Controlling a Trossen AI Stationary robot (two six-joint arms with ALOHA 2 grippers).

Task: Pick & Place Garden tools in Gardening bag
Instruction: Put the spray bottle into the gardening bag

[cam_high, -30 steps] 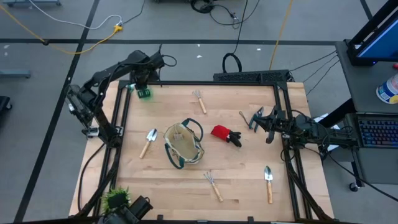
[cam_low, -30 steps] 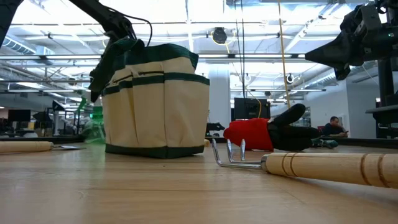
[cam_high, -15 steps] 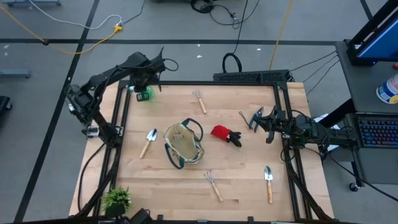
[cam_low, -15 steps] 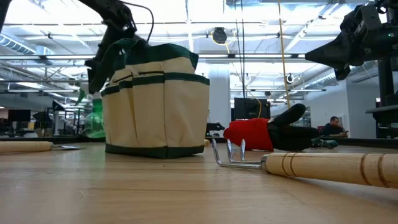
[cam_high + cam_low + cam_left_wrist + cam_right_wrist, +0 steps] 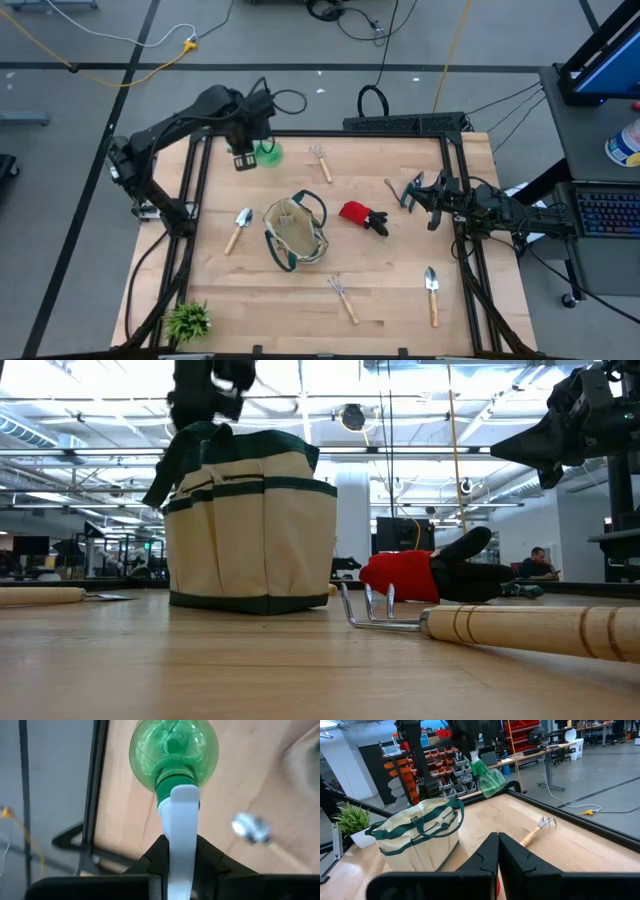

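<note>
Bottle [image 5: 173, 751] pinched by its white spray head in left gripper [image 5: 243, 160], above the table; we fear it swings loose before the bag [image 5: 296, 232]; right gripper [image 5: 411, 193] pressed together, idle

Overhead + table-level cams, both w/ bag [image 5: 296, 231]

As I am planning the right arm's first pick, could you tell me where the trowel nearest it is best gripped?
Grip the trowel mid-handle, coming straight down. It lies flat, wooden handle towards the table's near edge, blade towards the right gripper, and the table around it is bare, probably leaving the jaws room.
</note>
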